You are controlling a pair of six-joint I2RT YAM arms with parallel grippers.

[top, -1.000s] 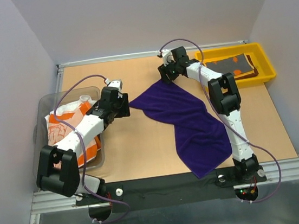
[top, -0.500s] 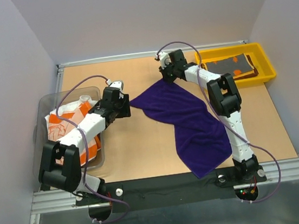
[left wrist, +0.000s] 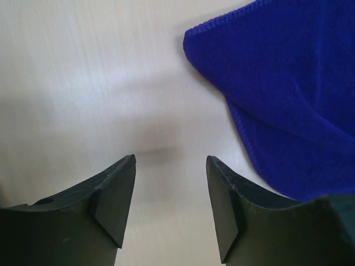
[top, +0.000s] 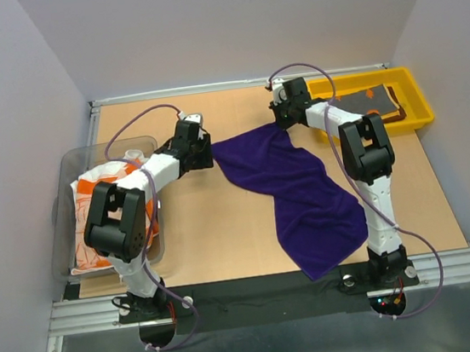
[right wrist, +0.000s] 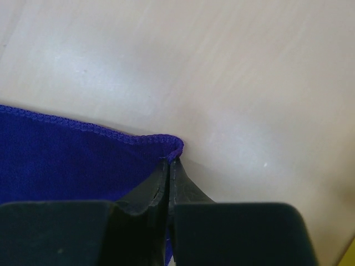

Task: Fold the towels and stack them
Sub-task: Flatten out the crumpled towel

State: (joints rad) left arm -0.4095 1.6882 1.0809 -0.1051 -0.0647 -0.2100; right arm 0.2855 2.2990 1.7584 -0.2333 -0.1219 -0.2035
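A deep purple towel lies spread across the middle of the table, running from the far centre down toward the near right. My right gripper is shut on its far right corner, and the hem bunches at the pinched fingertips of that gripper. My left gripper hovers open just left of the towel's far left corner; only bare table shows between the fingers of this gripper. An orange-and-white patterned towel sits crumpled in the clear bin. Dark folded towels lie in the yellow tray.
The clear plastic bin stands at the left edge of the table. The yellow tray sits at the far right corner, just beyond the right gripper. Both arms reach toward the far half of the table.
The right gripper closed on the purple towel's far corner and shifted it slightly right. The left arm stretched out farther, bringing its open gripper up to the towel's left corner.
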